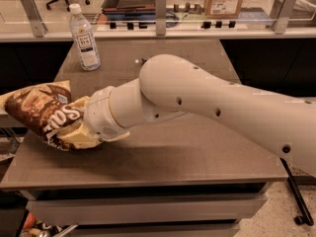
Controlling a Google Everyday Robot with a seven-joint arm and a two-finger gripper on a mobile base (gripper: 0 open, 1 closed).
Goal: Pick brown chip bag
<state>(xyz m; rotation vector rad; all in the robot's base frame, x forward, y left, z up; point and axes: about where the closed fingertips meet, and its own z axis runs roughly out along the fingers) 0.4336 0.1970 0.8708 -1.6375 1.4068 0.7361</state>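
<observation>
We log the brown chip bag (pixel 42 113) at the left edge of the table (pixel 197 157), its left end hanging past that edge. Long axis runs from upper left to lower right, cream end toward the arm (pixel 207 100). White script on the dark middle reads partly "os"; the rest is unreadable. The gripper (pixel 85 128) sits at the bag's right end, hidden behind the wrist; we cannot tell its state. Behind stands a water bottle (pixel 84 36), label unreadable.

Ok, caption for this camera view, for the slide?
Robot's hand at the brown chip bag by the table edge, water bottle upright behind.
</observation>
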